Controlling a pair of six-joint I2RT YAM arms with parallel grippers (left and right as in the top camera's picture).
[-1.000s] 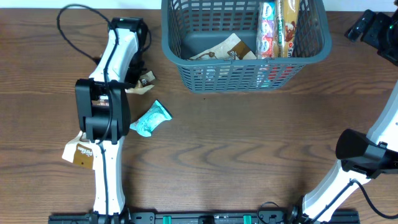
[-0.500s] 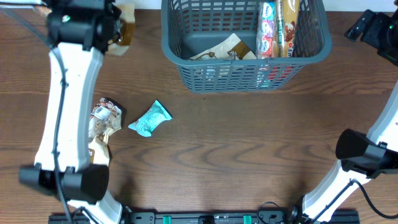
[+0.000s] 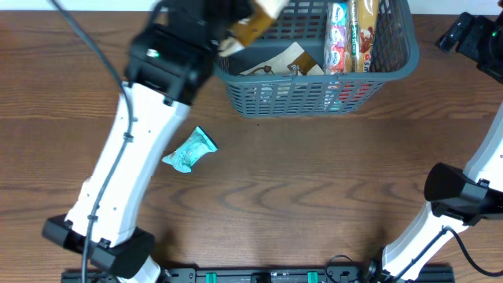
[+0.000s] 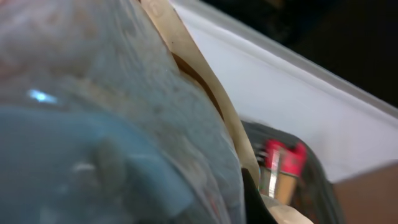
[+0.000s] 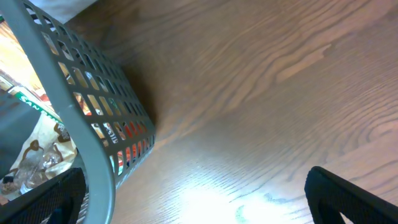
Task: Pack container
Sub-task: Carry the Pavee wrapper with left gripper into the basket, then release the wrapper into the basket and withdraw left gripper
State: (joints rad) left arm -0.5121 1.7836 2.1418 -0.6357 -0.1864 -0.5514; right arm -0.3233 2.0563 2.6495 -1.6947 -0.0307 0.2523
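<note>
1. Carry step: my left gripper point(image 3: 236, 31) is clenched on a brown packet point(image 3: 258, 16), probably just above the left far corner of the container point(image 3: 299, 96); the view is blurred.
2. The container sits far centre, with packets inside.
3. My right gripper point(image 3: 470, 38), far right, is spread wide and empty.
4. Next: release into the container, then fetch the teal packet point(image 3: 189, 151).

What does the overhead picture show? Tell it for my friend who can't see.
The left arm reaches across a wooden table, holding a brown packet over the grey-blue basket, which already holds snacks. A teal packet lies on the table.
</note>
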